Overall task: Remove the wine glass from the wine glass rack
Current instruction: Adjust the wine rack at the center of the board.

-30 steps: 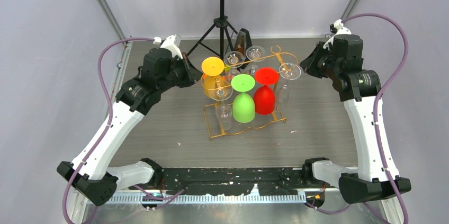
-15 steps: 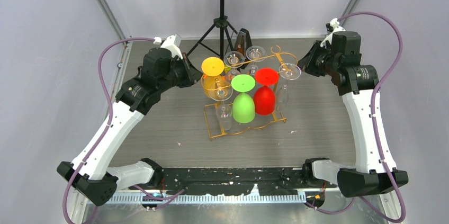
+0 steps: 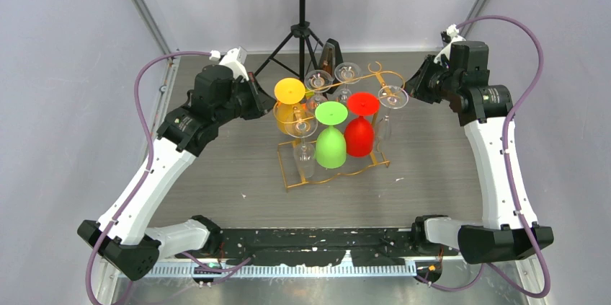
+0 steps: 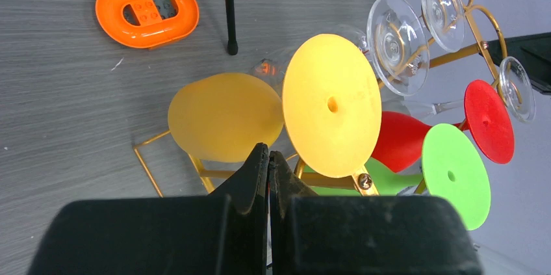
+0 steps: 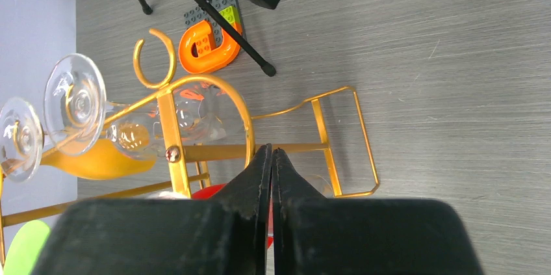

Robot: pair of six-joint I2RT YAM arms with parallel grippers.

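**No glass off the rack yet; both pincers closed and empty**

At the near edge of the table (image 3: 432, 168) the two arms reach forward, one on each side of the rack (image 3: 337, 176). The left pincer (image 4: 268, 155) has its fingers pressed together on nothing. The right pincer (image 5: 271, 153) is the same, with its tips meeting and nothing between them.

Just ahead of the left pincer the yellow glass (image 4: 331, 106) hangs upside down, its round foot turned toward the tips. It is close, but I see no touch. Beyond it, farther from that pincer, hang the green glass (image 4: 455, 174) and the red glass (image 4: 488, 121), with clear glasses (image 4: 396, 44) behind them on the far rail.

Straight ahead of the right pincer is the rack's gold end post with its curled hook. The nearest clear glass (image 5: 75, 103) hangs off to one side of the tips, apart from them.

Farther back, past the rack from both pincers, are the legs of a black music stand (image 3: 301, 24) and an orange toy piece (image 4: 146, 12) lying on the table.

As I read it, the job has hardly begun. Every glass I can see hangs from its hook, and I cannot tell which one is meant to come off. Still to do: open a pincer, close it on a stem or bowl, slide the foot out along the rail and carry the glass away.
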